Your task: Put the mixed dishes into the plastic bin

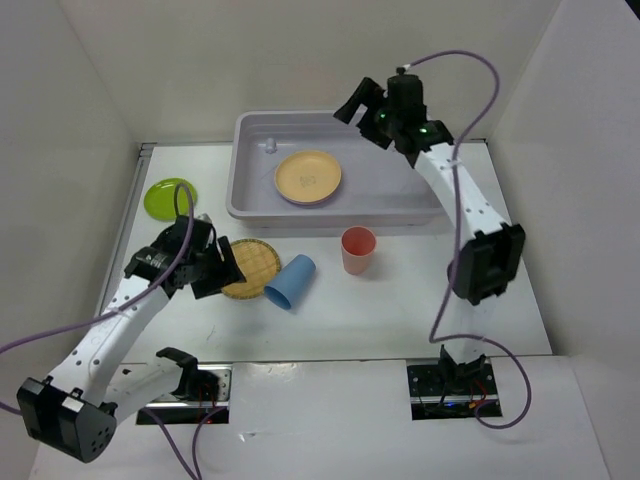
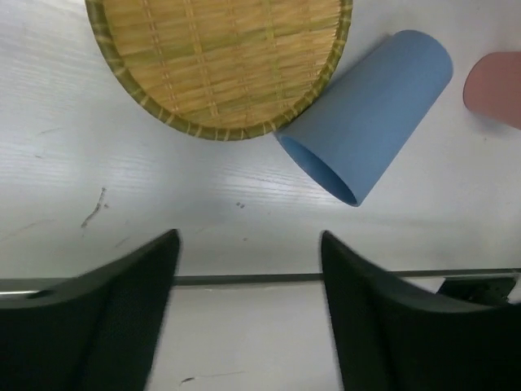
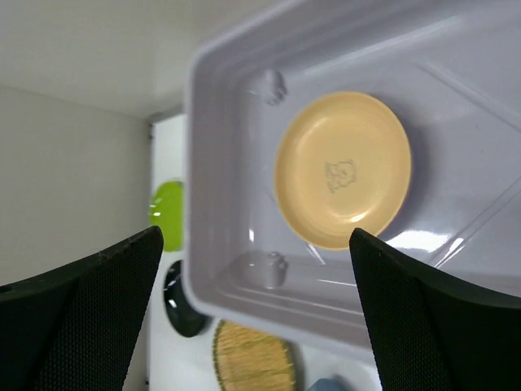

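Both pairs of jaws stand wide apart and hold nothing. The left gripper (image 2: 249,236) hangs low over bare table (image 1: 400,310) at the near-left, just short of the woven tan plate (image 2: 220,65). The right gripper (image 3: 254,235) is raised above the far right of the plastic bin (image 1: 240,200).

The bin lies across the far middle of the table with its wide rim unobstructed. In it lies the orange-yellow plate (image 1: 308,177), left of centre; the floor to its right is bare.

The blue cup (image 2: 366,122) lies on its side with its mouth toward the near edge, right up against the woven plate's rim; whether they touch is unclear. The salmon-red cup (image 1: 358,250) stands to the right, apart from it and close to the bin's near wall. The lime green plate (image 1: 170,197) sits by the left edge, beside the bin's left end. In the right wrist view a black plate (image 3: 183,301) shows between the green and woven plates; from above, the left arm covers it.

The white tabletop is open on its right half and along the near strip. White walls (image 1: 80,100) close in the left, right and far sides.
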